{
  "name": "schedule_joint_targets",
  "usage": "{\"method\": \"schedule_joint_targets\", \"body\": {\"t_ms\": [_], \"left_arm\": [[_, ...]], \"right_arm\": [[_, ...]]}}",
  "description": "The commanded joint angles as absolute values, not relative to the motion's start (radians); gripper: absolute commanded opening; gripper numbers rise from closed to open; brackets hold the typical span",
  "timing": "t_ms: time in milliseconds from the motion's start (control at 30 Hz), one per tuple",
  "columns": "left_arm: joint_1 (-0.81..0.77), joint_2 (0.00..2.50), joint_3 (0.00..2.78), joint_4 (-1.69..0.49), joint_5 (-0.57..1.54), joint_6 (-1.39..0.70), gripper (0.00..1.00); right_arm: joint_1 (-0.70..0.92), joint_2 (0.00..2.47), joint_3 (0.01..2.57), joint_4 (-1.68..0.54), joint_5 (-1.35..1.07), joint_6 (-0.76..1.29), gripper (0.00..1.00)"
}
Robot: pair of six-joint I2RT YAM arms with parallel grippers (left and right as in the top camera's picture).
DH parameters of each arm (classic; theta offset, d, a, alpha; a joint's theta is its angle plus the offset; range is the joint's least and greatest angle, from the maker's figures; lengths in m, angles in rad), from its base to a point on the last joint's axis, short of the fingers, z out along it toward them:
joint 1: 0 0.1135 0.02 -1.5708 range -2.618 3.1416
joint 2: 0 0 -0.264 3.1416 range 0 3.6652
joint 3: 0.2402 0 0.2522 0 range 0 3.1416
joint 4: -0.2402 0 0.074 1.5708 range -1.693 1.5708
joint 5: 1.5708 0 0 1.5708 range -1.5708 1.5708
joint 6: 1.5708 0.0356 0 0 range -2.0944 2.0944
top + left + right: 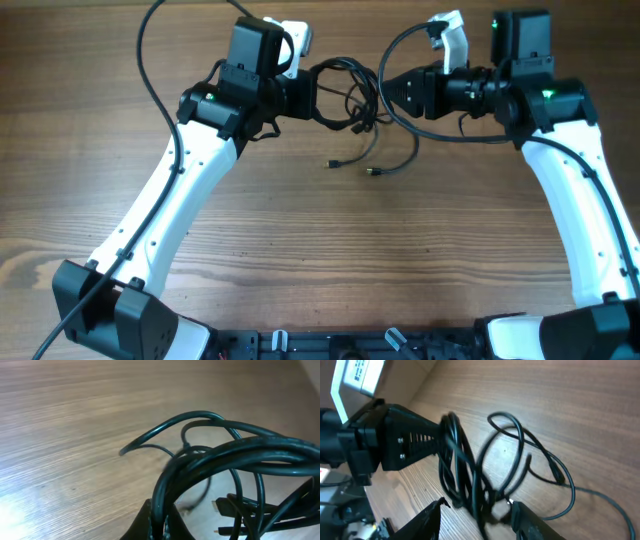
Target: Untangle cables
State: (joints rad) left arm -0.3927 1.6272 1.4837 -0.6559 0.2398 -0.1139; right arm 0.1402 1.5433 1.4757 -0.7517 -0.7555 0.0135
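The cables [345, 100] are a tangle of thin black cords held up between the two arms at the back middle of the table, with two plug ends [336, 163] trailing onto the wood. My left gripper [312, 92] is shut on a strand at the tangle's left side. In the left wrist view the jaws [162, 527] pinch one cord and the loops [225, 455] arch above. My right gripper [386, 92] is at the right side of the tangle. Its fingers [432, 517] stand open with the bundle [470, 485] hanging between them, apart from both pads.
A thick black arm wire [150, 60] curves over the table at the back left. The left arm's black wrist [400, 447] faces the right wrist camera closely. Black base hardware [330, 345] lines the table's front edge.
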Motion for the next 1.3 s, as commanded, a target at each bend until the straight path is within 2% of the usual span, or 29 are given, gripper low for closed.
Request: {"method": "schedule_joint_targets", "body": {"t_ms": [0,167,367,500,600,733,967,1100,1267], "left_arm": [[-0.397,1.629,1.486,-0.671,0.352,-0.003,0.04],[-0.397,1.629,1.487,-0.690,0.438,0.044,0.04],[-0.397,1.629,1.487,-0.701,0.480,0.045,0.04],[-0.397,1.629,1.487,-0.701,0.540,0.045,0.04],[-0.397,1.629,1.487,-0.705,0.542,0.044,0.04],[-0.397,1.633,1.486,-0.700,0.541,-0.008,0.04],[-0.395,1.633,1.486,-0.695,0.396,-0.166,0.04],[-0.395,1.633,1.486,-0.653,0.384,-0.271,0.04],[-0.395,1.633,1.486,-0.609,0.384,-0.381,0.04]], "right_arm": [[0.143,1.523,1.481,-0.749,-0.791,-0.088,0.47],[0.143,1.522,1.481,-0.783,-0.787,-0.239,0.46],[0.159,1.522,1.480,-0.861,-0.787,-0.315,0.31],[0.184,1.543,1.480,-0.861,-0.788,-0.315,0.24],[0.206,1.565,1.480,-0.869,-0.787,-0.313,0.14],[0.205,1.553,1.495,-0.854,-0.792,-0.242,0.04],[0.210,1.404,1.517,-0.881,-0.838,-0.142,0.04],[0.266,1.401,1.507,-0.971,-0.707,-0.089,0.04],[0.384,1.404,1.451,-0.966,-0.541,0.035,0.04]]}}
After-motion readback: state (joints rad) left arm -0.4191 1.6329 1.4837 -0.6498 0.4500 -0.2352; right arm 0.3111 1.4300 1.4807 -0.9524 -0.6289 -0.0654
